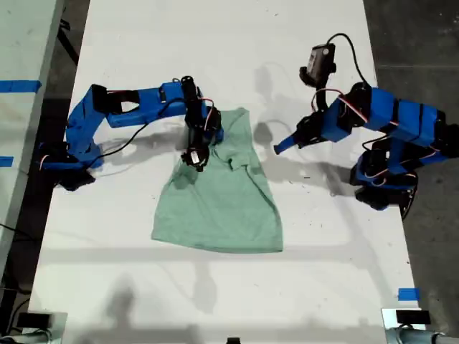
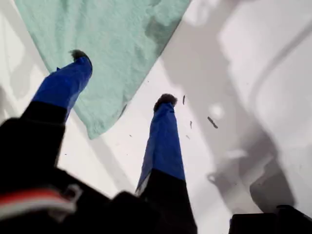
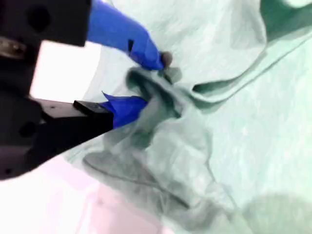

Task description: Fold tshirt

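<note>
Near the middle of the white tabletop (image 1: 215, 43) lies the tshirt (image 1: 219, 204), soft, light and limp; its hem corners offer the surest hold. At its far left in the exterior view, my second hand (image 3: 146, 83) is letting go of bunched cloth. My first hand (image 2: 119, 107) hovers wide open, empty, beside the tshirt's right edge. No writing shows.

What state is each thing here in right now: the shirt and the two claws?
tshirt: partly folded on the white table, bunched where my second gripper is letting it go.
my first gripper: open, empty, off the table beside the tshirt's edge.
my second gripper: opening around a gathered fold of the tshirt.
</note>
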`<state>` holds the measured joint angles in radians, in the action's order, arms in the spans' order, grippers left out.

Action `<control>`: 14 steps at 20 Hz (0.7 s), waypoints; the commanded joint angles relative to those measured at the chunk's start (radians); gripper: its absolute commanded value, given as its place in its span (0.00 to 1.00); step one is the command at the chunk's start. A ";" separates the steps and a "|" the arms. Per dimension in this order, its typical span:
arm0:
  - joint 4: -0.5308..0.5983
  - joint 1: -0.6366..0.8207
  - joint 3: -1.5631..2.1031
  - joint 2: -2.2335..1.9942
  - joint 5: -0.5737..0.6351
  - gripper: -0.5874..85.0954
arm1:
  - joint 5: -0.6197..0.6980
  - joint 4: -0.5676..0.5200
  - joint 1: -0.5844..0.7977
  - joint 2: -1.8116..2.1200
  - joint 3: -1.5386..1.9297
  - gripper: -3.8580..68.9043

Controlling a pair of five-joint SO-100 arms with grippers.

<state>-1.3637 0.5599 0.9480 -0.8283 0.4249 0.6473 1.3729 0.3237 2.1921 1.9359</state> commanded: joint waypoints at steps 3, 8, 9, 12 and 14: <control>-0.198 0.051 0.021 -0.221 0.014 0.36 | -0.003 -0.040 -0.008 0.043 -0.008 0.47; -0.290 -0.020 0.181 -0.525 -0.005 0.29 | -0.017 -0.038 -0.060 0.035 -0.002 0.48; -0.267 -0.043 0.295 -0.597 -0.032 0.28 | -0.028 -0.051 -0.084 0.029 0.011 0.48; -0.069 -0.138 0.790 -0.894 -0.164 0.27 | -0.084 -0.123 -0.178 0.017 0.097 0.49; -0.020 -0.230 0.996 -1.008 -0.296 0.27 | -0.144 -0.190 -0.247 0.000 0.173 0.50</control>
<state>-1.4389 0.4157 1.7579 -1.6797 0.2378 0.5553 1.2625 0.1396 2.1875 2.0801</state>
